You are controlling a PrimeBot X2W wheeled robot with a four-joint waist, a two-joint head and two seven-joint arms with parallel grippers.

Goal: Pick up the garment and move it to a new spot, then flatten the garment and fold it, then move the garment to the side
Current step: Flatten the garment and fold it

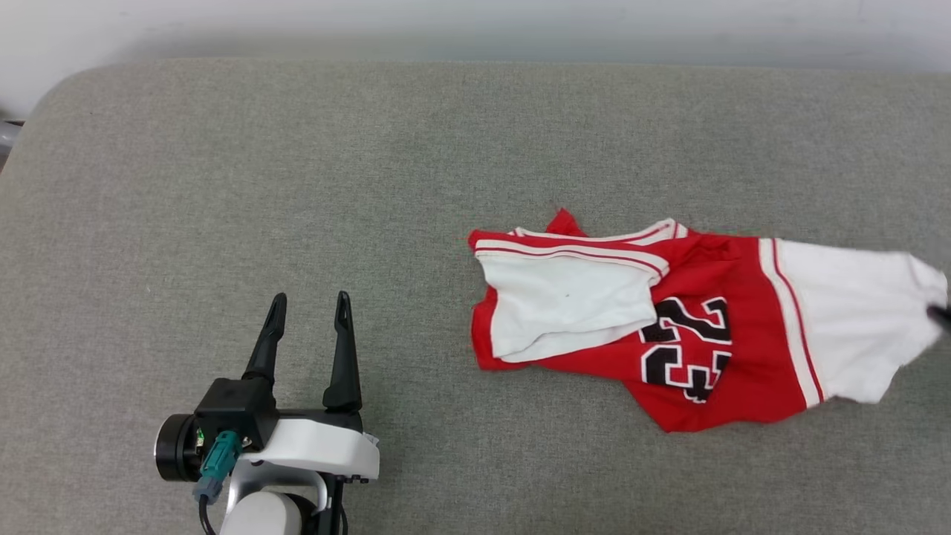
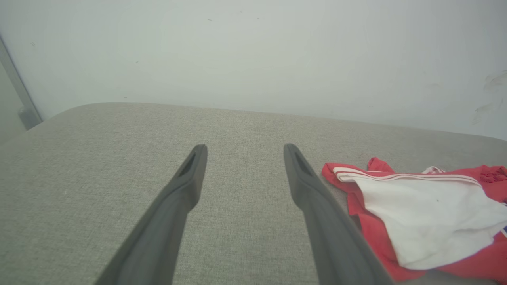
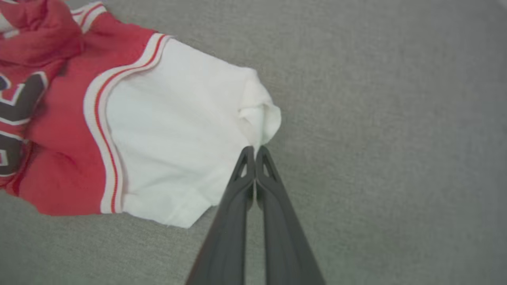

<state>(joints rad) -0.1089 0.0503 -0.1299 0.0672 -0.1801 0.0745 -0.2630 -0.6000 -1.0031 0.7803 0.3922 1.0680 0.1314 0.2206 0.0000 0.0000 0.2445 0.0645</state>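
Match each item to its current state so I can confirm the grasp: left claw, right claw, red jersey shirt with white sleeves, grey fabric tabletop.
Column one:
1. left claw
2. right claw
3. red jersey shirt with white sleeves
4. grey fabric tabletop

Column two:
A. rumpled, one sleeve flopped over the chest
B. shut on a white sleeve's edge
C. bearing the shirt on its right half
D. open, apart from the shirt

Pairs: 1-D; 2-B; 3-A; 4-C
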